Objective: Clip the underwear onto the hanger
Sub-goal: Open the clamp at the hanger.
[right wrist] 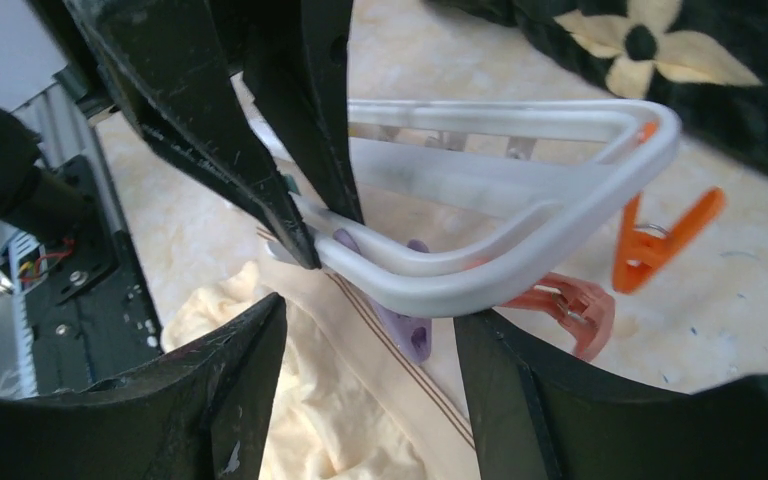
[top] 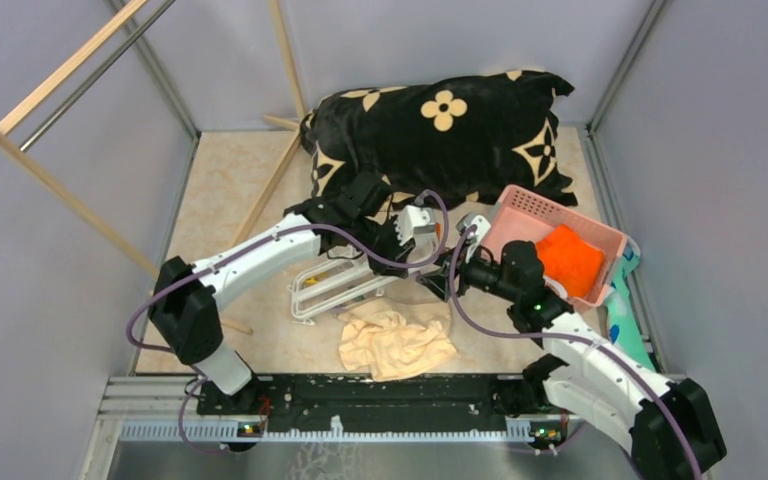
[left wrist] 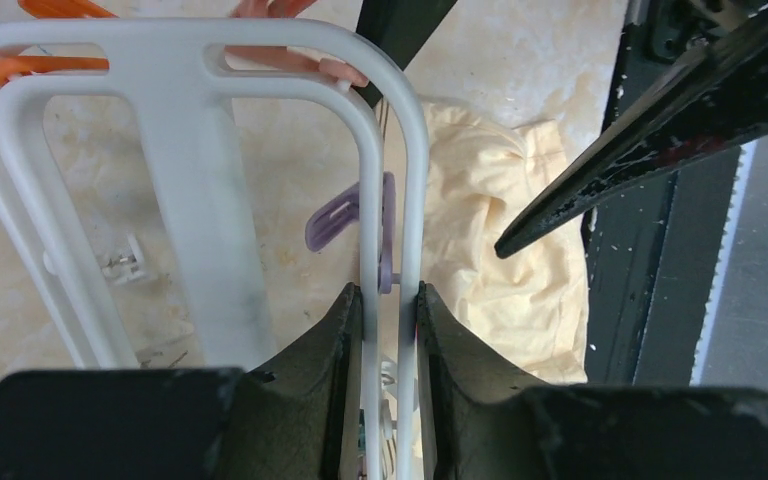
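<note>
While our left gripper (left wrist: 390, 300) clamps a long rail of the hanger (top: 325, 293), which runs from 8 to 2 o'clock, our right gripper (right wrist: 365, 325) stands open over its purple clip (right wrist: 410, 335). We find the underwear (top: 395, 342) crumpled on the table (top: 230, 190) at 5 o'clock from the hanger, nearer to the right gripper.

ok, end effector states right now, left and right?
Left end effector: closed on the hanger rail.
Right end effector: open, holding nothing; a purple clip shows in the gap between its jaws.
</note>
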